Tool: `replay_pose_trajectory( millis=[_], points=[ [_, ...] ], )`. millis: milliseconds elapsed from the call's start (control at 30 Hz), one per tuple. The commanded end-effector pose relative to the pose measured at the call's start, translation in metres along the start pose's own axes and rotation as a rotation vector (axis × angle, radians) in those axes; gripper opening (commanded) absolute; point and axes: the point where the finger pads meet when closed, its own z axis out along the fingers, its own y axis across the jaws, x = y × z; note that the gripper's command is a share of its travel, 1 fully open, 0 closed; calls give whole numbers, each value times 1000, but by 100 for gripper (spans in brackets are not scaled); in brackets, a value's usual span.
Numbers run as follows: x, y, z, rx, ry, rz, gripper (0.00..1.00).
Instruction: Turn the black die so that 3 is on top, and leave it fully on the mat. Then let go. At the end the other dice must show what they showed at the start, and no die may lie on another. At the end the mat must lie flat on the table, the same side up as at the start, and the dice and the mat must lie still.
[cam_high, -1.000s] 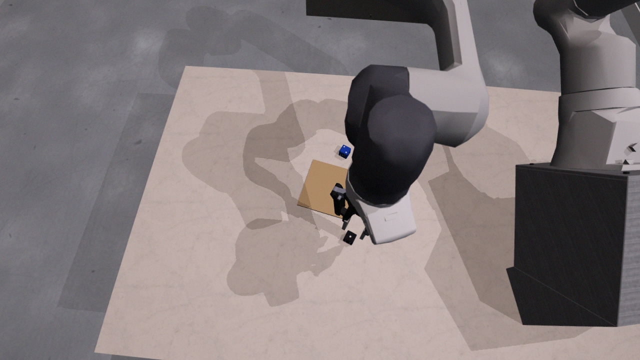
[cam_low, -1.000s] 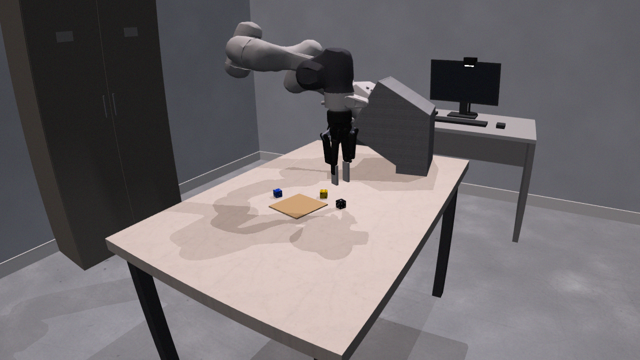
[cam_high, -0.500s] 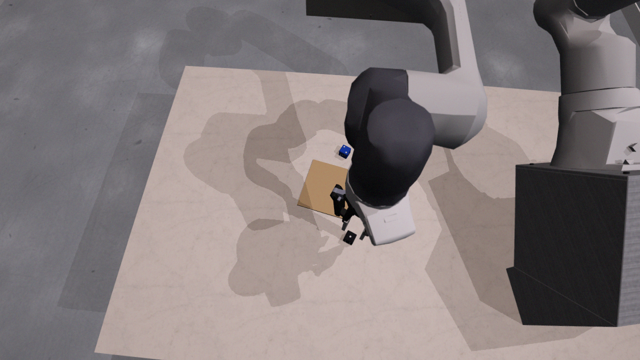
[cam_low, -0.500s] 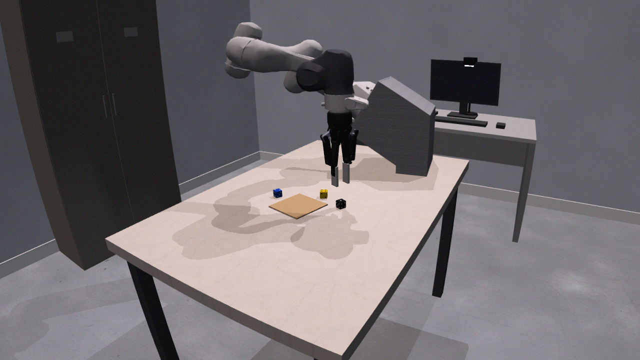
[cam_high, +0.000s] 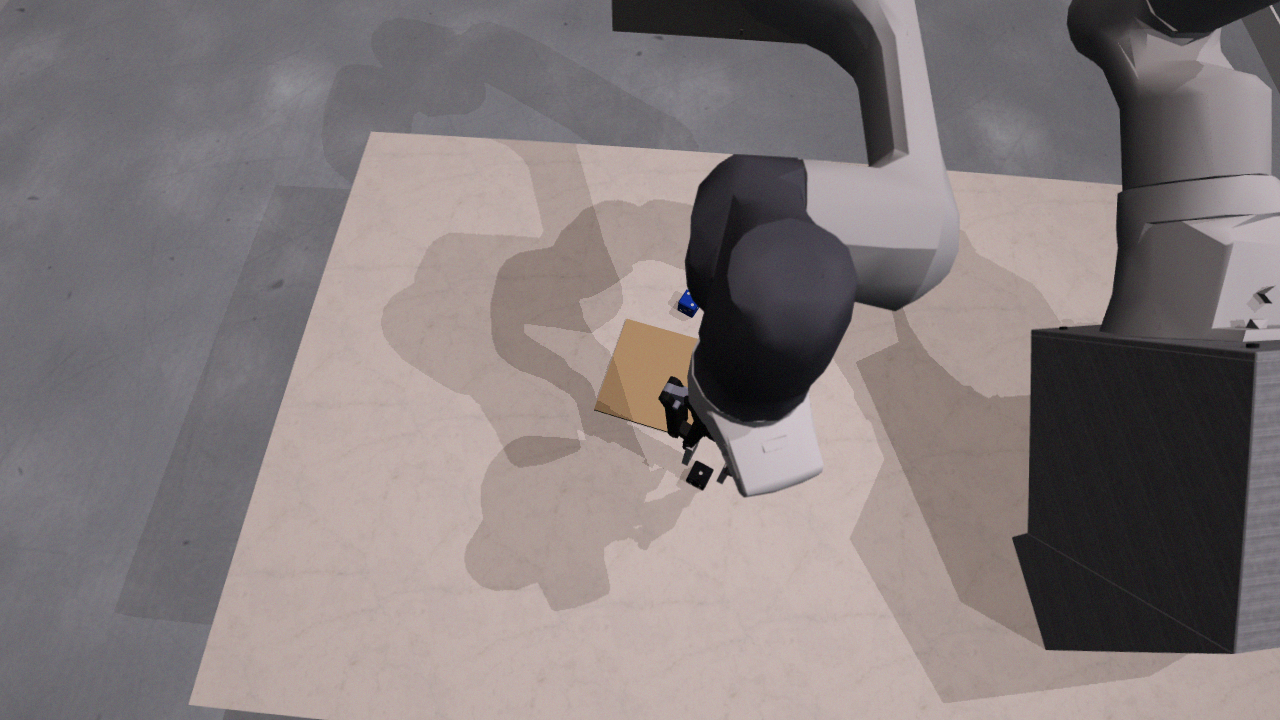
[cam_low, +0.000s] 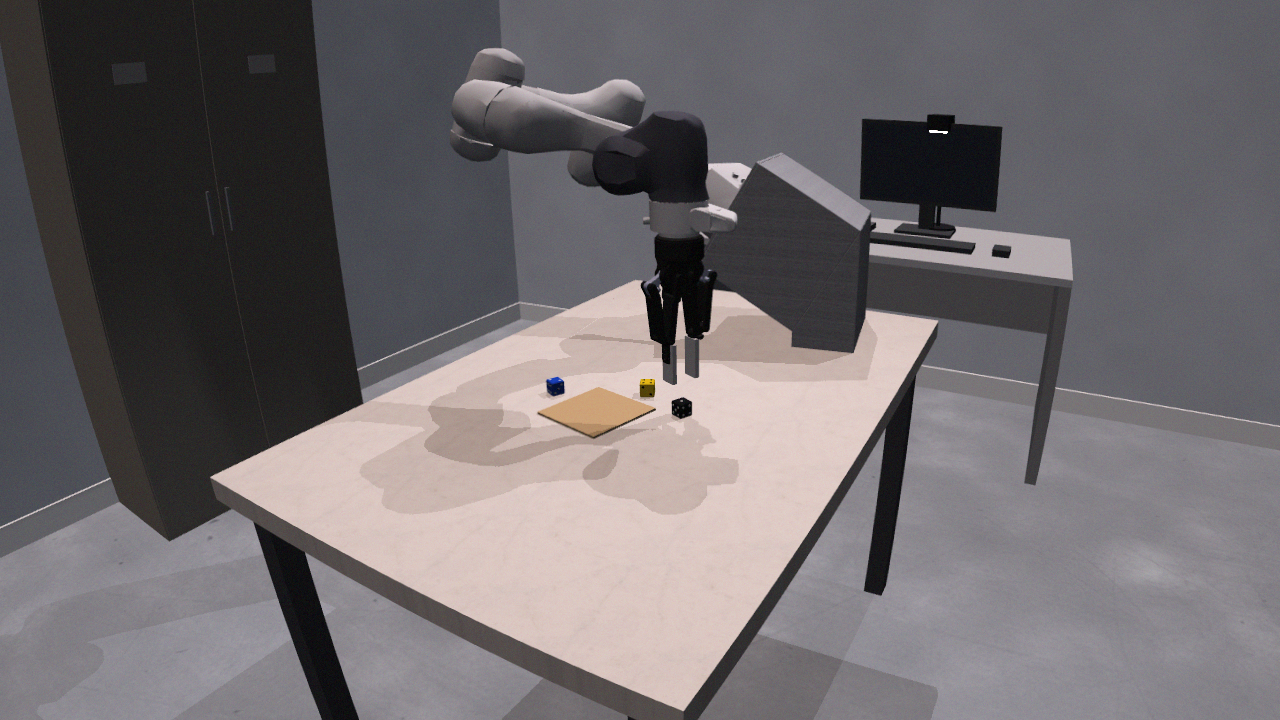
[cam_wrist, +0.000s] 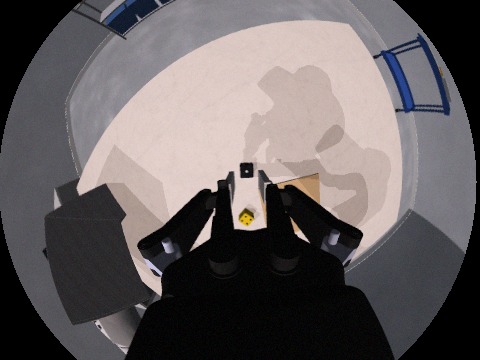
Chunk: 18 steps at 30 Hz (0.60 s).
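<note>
The black die (cam_high: 699, 474) (cam_low: 681, 408) (cam_wrist: 246, 167) lies on the bare table beside the mat, with a single pip on top. The tan mat (cam_high: 640, 358) (cam_low: 595, 411) (cam_wrist: 309, 186) lies flat. My gripper (cam_high: 706, 464) (cam_low: 681, 377) (cam_wrist: 246, 179) points down above the table, its fingers part-way open with nothing between them. In the exterior view the fingertips are above the height of the black die. The yellow die (cam_low: 647, 387) (cam_wrist: 246, 217) lies off the mat, several pips on top; the arm hides it in the top view. The blue die (cam_high: 687, 303) (cam_low: 554, 385) lies beyond the mat.
The dice and mat are on the pale table (cam_high: 358, 537) (cam_low: 554, 555). The dark robot pedestal (cam_high: 1136, 501) (cam_low: 796, 259) stands at one end of it. The yellow die is close to the mat's edge, between the black and blue dice in the exterior view.
</note>
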Motion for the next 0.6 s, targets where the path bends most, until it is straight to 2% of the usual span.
replay_pose_trajectory(
  millis=[0,567],
  points=[
    [1,1,7,0,5,3,25],
    [2,2,25,0,5,3,25]
  ],
)
